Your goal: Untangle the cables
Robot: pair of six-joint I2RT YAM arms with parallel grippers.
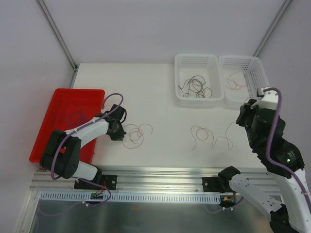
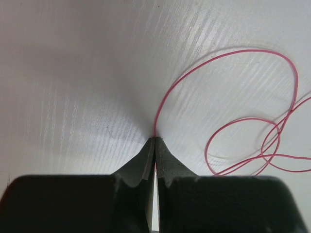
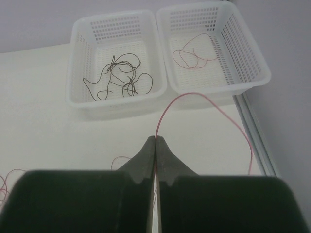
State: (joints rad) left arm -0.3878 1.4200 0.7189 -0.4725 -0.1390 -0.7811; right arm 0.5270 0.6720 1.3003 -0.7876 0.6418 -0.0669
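Observation:
Pink-red cables lie on the white table in two groups: loops (image 1: 137, 135) at left centre and a curling strand (image 1: 209, 136) at right centre. My left gripper (image 1: 119, 131) is down at the table by the left loops. In the left wrist view it (image 2: 155, 139) is shut on a pink-red cable (image 2: 233, 52). My right gripper (image 1: 241, 120) is raised at the right. In its wrist view it (image 3: 155, 137) is shut on a pink-red cable (image 3: 194, 94) that arcs off to the right and down.
Two white mesh baskets stand at the back: the left basket (image 1: 177, 77) holds dark cables (image 1: 197, 87), the right basket (image 1: 260, 73) a pink-red cable (image 1: 235, 82). A red tray (image 1: 48, 131) with faint purple cables sits at the far left. A metal rail (image 1: 155, 174) borders the near edge.

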